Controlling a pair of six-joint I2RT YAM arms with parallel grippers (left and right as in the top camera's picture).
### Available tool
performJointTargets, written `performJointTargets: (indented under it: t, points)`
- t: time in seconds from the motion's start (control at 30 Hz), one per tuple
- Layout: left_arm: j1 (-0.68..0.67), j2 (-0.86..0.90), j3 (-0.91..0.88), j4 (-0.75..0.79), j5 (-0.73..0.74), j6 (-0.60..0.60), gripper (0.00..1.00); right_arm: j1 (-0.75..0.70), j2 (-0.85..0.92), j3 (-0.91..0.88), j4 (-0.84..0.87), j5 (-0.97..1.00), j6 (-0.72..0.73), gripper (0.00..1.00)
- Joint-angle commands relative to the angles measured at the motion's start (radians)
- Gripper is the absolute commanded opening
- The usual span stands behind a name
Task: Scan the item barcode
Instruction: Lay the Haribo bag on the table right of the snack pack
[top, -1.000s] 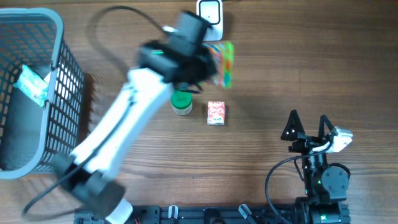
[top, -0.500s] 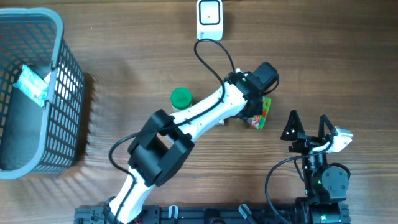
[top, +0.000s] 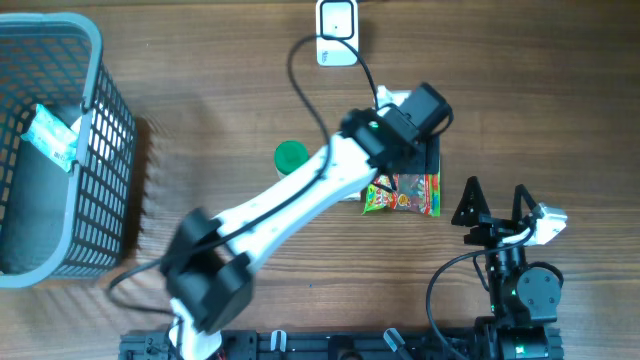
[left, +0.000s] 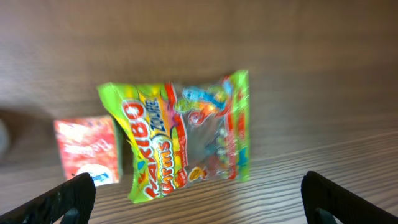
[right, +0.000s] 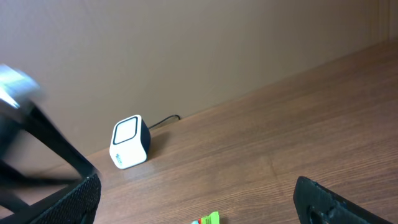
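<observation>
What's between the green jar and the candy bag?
A small red box, right beside the candy bag, seen from the left wrist camera. Overhead, the left arm covers it.

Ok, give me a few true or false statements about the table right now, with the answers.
The candy bag lies flat on the table under the open left hand. True.
The scanner sits inside the basket. False: the scanner stands on the table; the basket holds a packet.
The right hand grips the green-lidded jar. False: the right hand is open and empty.
A small red box lies beside the candy bag. True.
</observation>
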Motion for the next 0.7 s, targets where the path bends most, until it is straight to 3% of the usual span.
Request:
performJointTargets:
  t: [0.0, 0.27, 0.5, 0.67]
  points:
    - [0.055, -0.172, 0.011, -0.005, -0.126, 0.028, 1.0, 0.005, -0.002, -0.001, 0.003, 0.014, -0.014, 1.0]
    - [0.303, -0.469, 0.011, -0.004, -0.246, 0.25, 1.0, 0.005, -0.002, -0.001, 0.003, 0.014, -0.014, 1.0]
    - [0.622, -0.633, 0.011, 0.027, -0.247, 0.34, 1.0, 0.005, -0.002, -0.001, 0.003, 0.014, -0.014, 1.0]
    - [0.851, -0.703, 0.011, 0.117, -0.247, 0.336, 1.0, 0.005, -0.002, -0.001, 0.003, 0.014, -0.014, 1.0]
